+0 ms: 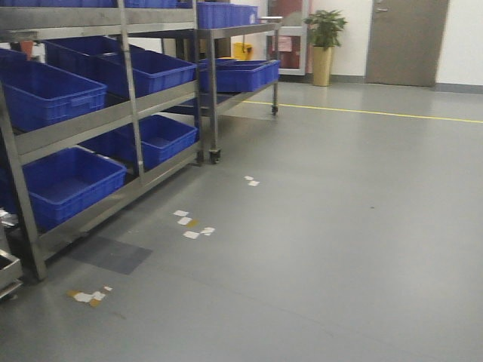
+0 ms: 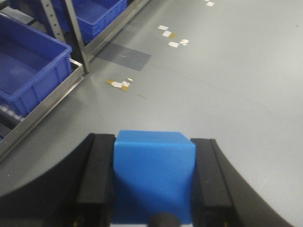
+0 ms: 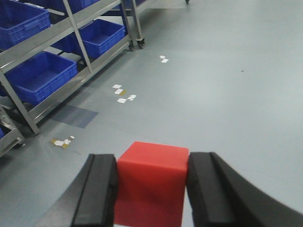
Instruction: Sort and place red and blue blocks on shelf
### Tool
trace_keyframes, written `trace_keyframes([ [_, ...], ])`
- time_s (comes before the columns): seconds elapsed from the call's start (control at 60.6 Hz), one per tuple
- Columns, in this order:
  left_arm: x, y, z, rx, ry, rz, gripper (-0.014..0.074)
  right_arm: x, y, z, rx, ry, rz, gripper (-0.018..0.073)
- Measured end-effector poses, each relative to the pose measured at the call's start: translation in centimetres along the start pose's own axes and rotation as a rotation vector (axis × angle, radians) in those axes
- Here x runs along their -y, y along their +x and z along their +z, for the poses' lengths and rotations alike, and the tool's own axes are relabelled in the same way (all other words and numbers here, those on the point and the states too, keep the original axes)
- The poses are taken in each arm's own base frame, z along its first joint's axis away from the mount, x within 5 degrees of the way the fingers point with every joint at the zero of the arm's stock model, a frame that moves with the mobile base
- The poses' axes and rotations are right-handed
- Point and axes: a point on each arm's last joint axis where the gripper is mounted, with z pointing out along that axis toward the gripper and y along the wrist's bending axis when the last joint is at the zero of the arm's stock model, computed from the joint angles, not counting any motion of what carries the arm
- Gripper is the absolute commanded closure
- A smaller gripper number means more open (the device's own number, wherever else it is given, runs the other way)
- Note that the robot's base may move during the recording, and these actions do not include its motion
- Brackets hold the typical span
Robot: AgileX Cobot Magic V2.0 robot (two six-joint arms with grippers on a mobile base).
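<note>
Between the two black fingers (image 2: 97, 179) of the left gripper (image 2: 154, 153): the blue block (image 2: 154, 175), clamped flat on both side faces, its top edge about level with the fingertips. Jaws narrow, set to the block's width.

Ahead and left of this gripper: the shelf (image 2: 42, 112), its bottom rail running diagonally, with a blue bin (image 2: 28, 66) sitting behind the rail. The shelf post foot lies ahead-left, with tape scraps (image 2: 119, 84) just right of it. Straight ahead and to the right is open grey floor (image 2: 227, 71).

The right gripper (image 3: 150, 163) holds the red block (image 3: 150, 189) the same way, pinched between both pads and squared up. The shelf stands farther off, ahead-left, and the block is well apart from its rails. There is wide bare floor ahead and to the right.

The front view shows the rack's lower and middle tiers filled with bins and its front rails unobstructed. A second bin cart (image 1: 241, 75) stands beyond, with a yellow floor line (image 1: 377, 113) behind it.
</note>
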Motion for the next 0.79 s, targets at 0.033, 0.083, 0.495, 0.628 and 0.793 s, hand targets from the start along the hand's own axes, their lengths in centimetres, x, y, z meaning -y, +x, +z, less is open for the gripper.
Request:
trace_keyframes([
  [0.033, 0.0, 0.0, 0.0, 0.0, 0.0, 0.0, 0.0472, 0.0, 0.0, 0.0, 0.0, 0.0, 0.0, 0.051],
  [0.083, 0.0, 0.0, 0.0, 0.0, 0.0, 0.0, 0.0472, 0.0, 0.0, 0.0, 0.0, 0.0, 0.0, 0.051],
  [0.495, 0.0, 0.0, 0.0, 0.0, 0.0, 0.0, 0.0472, 0.0, 0.0, 0.0, 0.0, 0.0, 0.0, 0.051],
  [0.628, 0.0, 0.0, 0.0, 0.0, 0.0, 0.0, 0.0472, 0.0, 0.0, 0.0, 0.0, 0.0, 0.0, 0.051],
  [0.793, 0.0, 0.0, 0.0, 0.0, 0.0, 0.0, 0.0472, 0.0, 0.0, 0.0, 0.0, 0.0, 0.0, 0.051],
])
